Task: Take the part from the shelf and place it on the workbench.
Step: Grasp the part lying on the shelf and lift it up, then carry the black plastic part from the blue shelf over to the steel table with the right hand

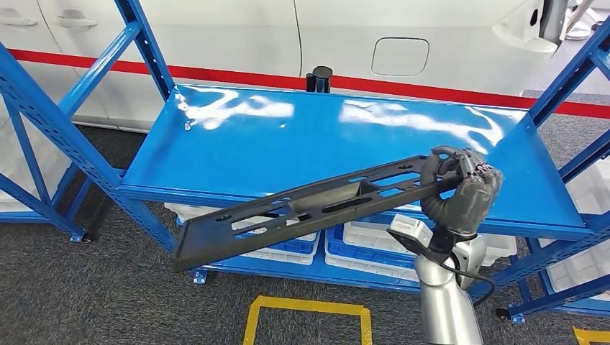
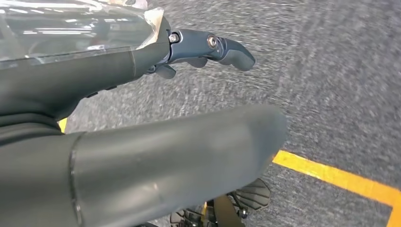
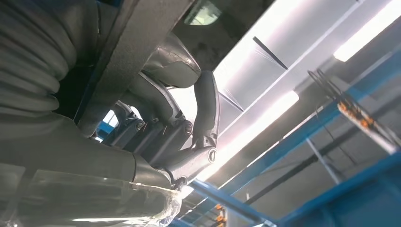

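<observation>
While no legible writing appears, the right hand (image 1: 460,190), right of centre in the head view, clamps one end of the long black slotted plastic part (image 1: 302,208), held tilted above the glossy blue metal shelf (image 1: 237,144). Left hand (image 2: 213,47), fingers apart, hangs over grey carpet (image 2: 331,71) with a yellow floor line (image 2: 331,174); white car body (image 1: 345,36) behind

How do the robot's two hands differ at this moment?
The right hand grips one end of the long black part, raised before the blue shelf; the left hand holds nothing. The right sits at shelf height; the left hangs over grey floor by a yellow line. Both are dark grey.
</observation>
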Action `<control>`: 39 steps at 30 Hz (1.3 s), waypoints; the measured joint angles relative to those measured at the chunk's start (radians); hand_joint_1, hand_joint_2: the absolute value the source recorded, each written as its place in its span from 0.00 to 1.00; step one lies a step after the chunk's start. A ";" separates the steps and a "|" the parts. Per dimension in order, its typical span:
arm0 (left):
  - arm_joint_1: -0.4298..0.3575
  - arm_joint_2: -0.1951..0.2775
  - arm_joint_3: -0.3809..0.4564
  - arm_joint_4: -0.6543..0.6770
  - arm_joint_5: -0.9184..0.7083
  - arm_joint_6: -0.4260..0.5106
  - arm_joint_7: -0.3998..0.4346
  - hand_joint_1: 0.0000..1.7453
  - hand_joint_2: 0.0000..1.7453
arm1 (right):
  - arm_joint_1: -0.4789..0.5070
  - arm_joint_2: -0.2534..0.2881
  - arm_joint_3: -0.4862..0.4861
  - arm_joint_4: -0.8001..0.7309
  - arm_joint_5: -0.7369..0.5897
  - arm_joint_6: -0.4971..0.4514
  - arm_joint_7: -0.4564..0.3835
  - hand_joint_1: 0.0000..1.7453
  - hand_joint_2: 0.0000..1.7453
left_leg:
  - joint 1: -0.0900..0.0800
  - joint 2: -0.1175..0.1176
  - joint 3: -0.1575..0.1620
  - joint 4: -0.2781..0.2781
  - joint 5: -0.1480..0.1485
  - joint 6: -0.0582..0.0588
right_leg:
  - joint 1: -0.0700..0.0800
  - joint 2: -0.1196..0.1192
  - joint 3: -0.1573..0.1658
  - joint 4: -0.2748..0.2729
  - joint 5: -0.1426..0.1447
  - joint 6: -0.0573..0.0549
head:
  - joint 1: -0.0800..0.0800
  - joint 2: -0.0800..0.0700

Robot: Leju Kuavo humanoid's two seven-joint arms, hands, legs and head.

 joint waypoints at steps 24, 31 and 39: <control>-0.007 -0.029 0.101 0.000 0.042 0.075 0.006 0.00 0.00 | 0.234 0.065 -0.004 -0.101 -0.169 0.000 -0.031 1.00 1.00 | 0.003 0.002 0.008 -0.013 0.018 -0.008 | -0.021 -0.001 -0.019 0.023 0.019 0.033 | 0.002 0.000; -0.007 -0.029 0.105 0.000 0.042 0.071 0.006 0.00 0.00 | 0.238 0.061 -0.004 -0.099 -0.175 0.000 -0.031 1.00 1.00 | 0.015 0.006 -0.088 0.256 -0.173 -0.041 | -0.025 -0.006 -0.065 0.021 0.060 -0.018 | 0.000 0.000; -0.012 -0.028 0.105 0.000 0.041 0.064 0.005 0.00 0.00 | 0.242 0.052 -0.004 -0.099 -0.180 0.000 -0.031 1.00 1.00 | 0.005 0.005 0.128 -0.024 -0.090 -0.012 | -0.016 -0.008 -0.091 0.020 0.096 0.015 | 0.002 0.000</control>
